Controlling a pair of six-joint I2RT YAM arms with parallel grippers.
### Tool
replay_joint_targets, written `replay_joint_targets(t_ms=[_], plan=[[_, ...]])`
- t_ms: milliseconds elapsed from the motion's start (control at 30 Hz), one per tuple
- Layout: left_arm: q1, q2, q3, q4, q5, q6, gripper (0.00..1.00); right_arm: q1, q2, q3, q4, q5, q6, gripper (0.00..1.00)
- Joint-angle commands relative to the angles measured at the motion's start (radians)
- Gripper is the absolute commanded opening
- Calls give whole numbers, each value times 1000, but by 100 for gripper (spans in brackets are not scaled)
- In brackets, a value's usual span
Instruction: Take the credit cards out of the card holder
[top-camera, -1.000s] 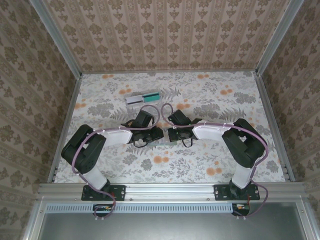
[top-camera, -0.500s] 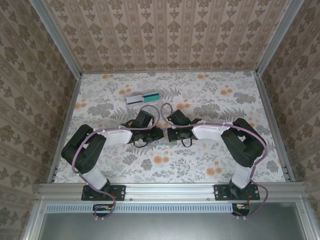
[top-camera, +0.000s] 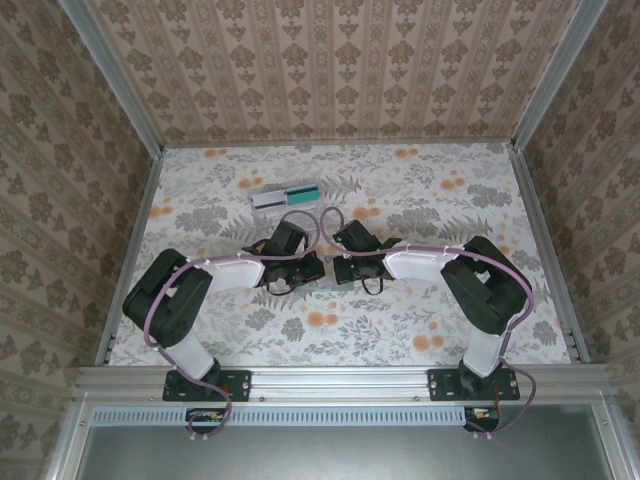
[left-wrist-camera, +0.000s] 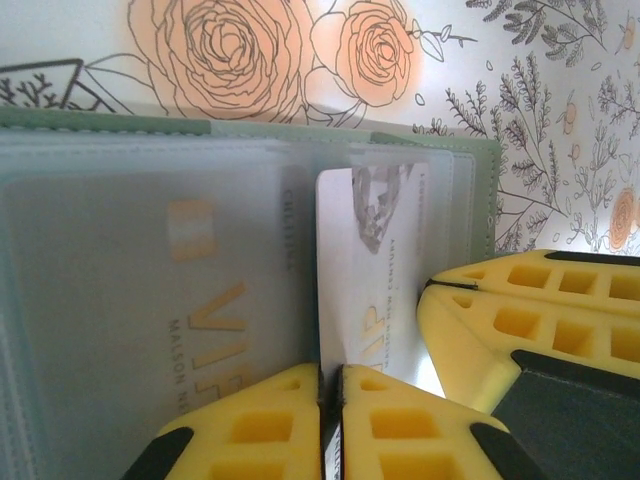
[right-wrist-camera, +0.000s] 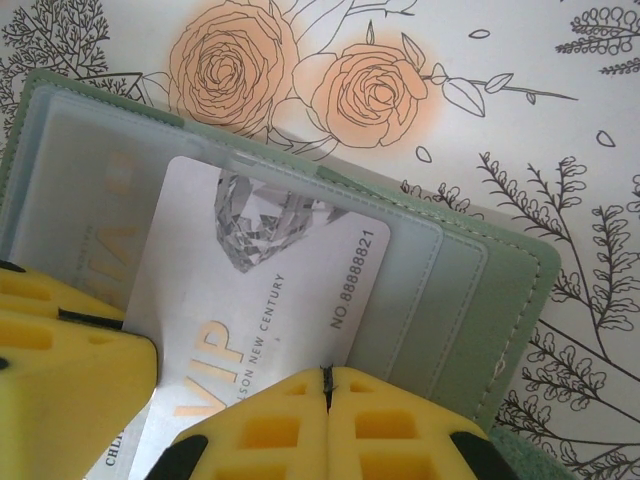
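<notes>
The green card holder (right-wrist-camera: 500, 290) lies open near the middle of the flowered table (top-camera: 450, 200), between the two grippers. A silver card (right-wrist-camera: 260, 290) juts from its pocket toward 7 o'clock in the right wrist view. A second card (left-wrist-camera: 200, 300) sits behind the frosted pocket at its 9 o'clock. The right gripper (right-wrist-camera: 325, 400) is closed at the silver card's right edge, and the left gripper (left-wrist-camera: 325, 400) is closed at its side edge. We cannot tell whether the right one pinches anything. Over the last second, seen from above, the right wrist has crept slightly toward the left. We judge the first card is sliding out but not yet free. A clear box (top-camera: 287, 196) lies at the holder's 11 o'clock.
</notes>
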Motion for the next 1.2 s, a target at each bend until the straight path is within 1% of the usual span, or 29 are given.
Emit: replay_joint_targets(t_ms=[0,367,700,933,1100,1167], plan=[[7,-2,-7,-25,9,11,8,8,26,0,-38,5,16,5],[76,-47,-35,-58,32,56,6,7,28,-5,-39,13,16,5],[123,-62,-75,-37,75,84,6,7,22,-10,-39,12,16,5],[170,-104,-95,-59,100,117,6,6,21,-11,-38,12,17,5],[199,-149,-109,-63,150,108,7,7,19,-11,-38,14,16,5],[204,-175,-93,-100,154,125,7,6,20,-11,-36,14,16,5]])
